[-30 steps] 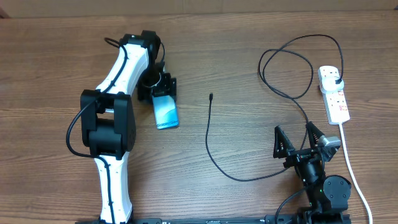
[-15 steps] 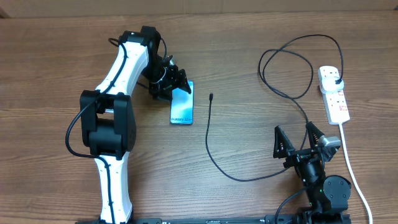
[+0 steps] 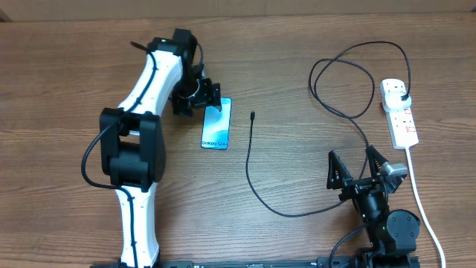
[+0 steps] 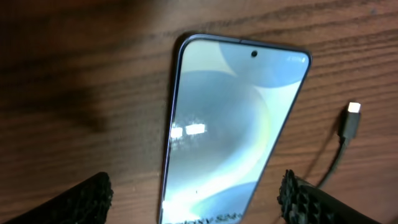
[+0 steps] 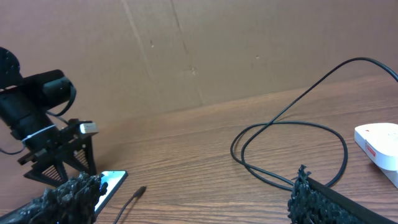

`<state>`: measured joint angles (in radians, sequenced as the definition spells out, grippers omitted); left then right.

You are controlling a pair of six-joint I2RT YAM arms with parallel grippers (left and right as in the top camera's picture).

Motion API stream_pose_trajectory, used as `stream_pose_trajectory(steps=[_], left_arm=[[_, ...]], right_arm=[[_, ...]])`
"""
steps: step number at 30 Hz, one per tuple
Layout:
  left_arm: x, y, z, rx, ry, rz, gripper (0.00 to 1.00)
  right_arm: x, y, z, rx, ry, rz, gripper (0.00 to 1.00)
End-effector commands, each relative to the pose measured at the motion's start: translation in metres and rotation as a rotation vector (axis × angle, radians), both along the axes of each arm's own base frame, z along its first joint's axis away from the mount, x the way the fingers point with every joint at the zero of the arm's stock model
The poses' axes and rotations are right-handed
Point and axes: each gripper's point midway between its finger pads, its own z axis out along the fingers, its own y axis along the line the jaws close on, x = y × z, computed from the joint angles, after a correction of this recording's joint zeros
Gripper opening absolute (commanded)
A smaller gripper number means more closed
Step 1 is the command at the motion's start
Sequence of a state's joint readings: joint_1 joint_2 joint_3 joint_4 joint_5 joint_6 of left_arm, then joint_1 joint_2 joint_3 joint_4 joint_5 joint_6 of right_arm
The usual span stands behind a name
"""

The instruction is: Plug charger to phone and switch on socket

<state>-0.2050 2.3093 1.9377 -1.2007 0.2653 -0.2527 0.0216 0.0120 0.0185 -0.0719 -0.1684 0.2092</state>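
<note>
1. Phone point(image 3: 216, 123): flat on the wood-grain worktop point(image 3: 297, 52), screen up and lit blue-teal, "Galaxy S24" lettering legible. Left of centre, in the far half, long axis running roughly from far edge to front edge.
2. Left gripper point(image 3: 199, 101): poised over the phone's far end. Fingers point(image 4: 81, 200) spread wide, one to each side of the phone's width in the wrist view. Jaws apart and clamped on nothing, phone lying loose on the wood.
3. Charger point(image 3: 249, 175): thin black cable. Small plug tip point(image 3: 253, 116) on the worktop just beside the phone's right long edge, apart from it and not yet in the phone.
4. Cable path: from the tip toward the front edge, then a wide arc rightward, up past the right gripper, then a large loop in the far right quarter before reaching the power strip.
5. Socket point(image 3: 399, 113): white power strip close to the right edge, in the far half, lying lengthwise from far to front. Far outlet holding the charger's white adapter point(image 3: 402, 97). Red-marked switches on the part nearer the front, their positions too small to tell. Thick white cord point(image 3: 421, 201) leaving the near end and running toward the front right corner.
6. Right gripper point(image 3: 357, 167): near the front edge, right of centre, between the cable's arc and the white cord. Fingers splayed fully apart, gripping nothing, well apart from the phone.
7. Cardboard wall point(image 5: 186, 50): brown, standing along the far edge behind everything.
</note>
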Motion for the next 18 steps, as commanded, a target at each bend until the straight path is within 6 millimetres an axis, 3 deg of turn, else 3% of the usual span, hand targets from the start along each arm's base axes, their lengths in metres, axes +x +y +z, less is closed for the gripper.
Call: stream_pose_trajectory(steps=[1,10,18], left_arm=[[0.006,-0.008,-0.001,0.090,-0.067,-0.094,0.94],[0.005,-0.019,-0.009,0.249,-0.116,-0.181,1.00],[0.002,-0.019,-0.019,0.259,-0.095,-0.186,1.00]], right_arm=[[0.000,0.001,-0.002,-0.001,-0.002,0.006,1.00],[0.000,0.001,-0.002,-0.001,-0.002,0.006,1.00],[0.000,0.001,-0.002,-0.001,-0.002,0.006,1.00]])
